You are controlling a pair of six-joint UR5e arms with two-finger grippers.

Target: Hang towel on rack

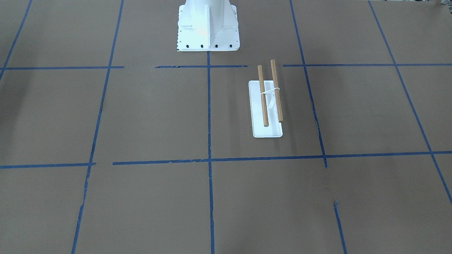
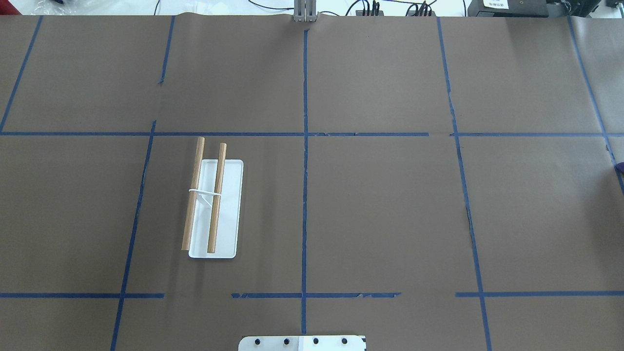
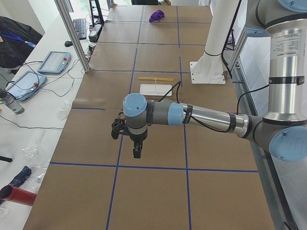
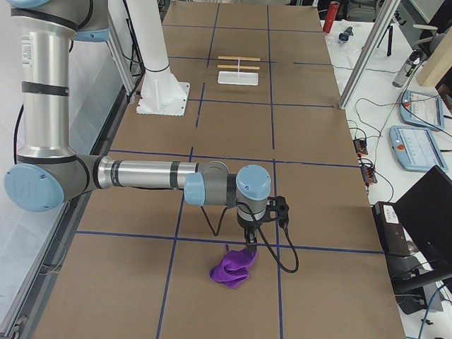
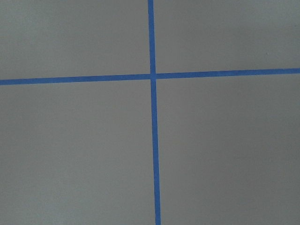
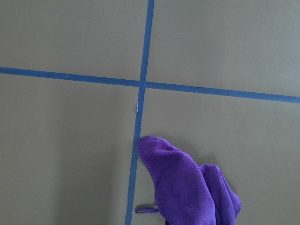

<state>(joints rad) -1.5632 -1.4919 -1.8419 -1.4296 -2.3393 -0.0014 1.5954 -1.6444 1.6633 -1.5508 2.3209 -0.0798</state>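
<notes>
Brown taped table; pedestal near rack; towel well apart.

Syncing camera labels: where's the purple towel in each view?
Front-facing: not in it.
Overhead: purple sliver at the right edge, likely the towel.
Exterior left: towel far off, top centre.
Exterior right: towel near, bottom centre.
Left wrist: not in it.
Right wrist: towel at bottom, right of centre.
Landmark: the rack, in all four exterior views.

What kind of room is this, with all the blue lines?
Probably a robot testing lab: a table gridded with blue tape, a big robot arm over it, and control tablets with cables alongside.
</notes>
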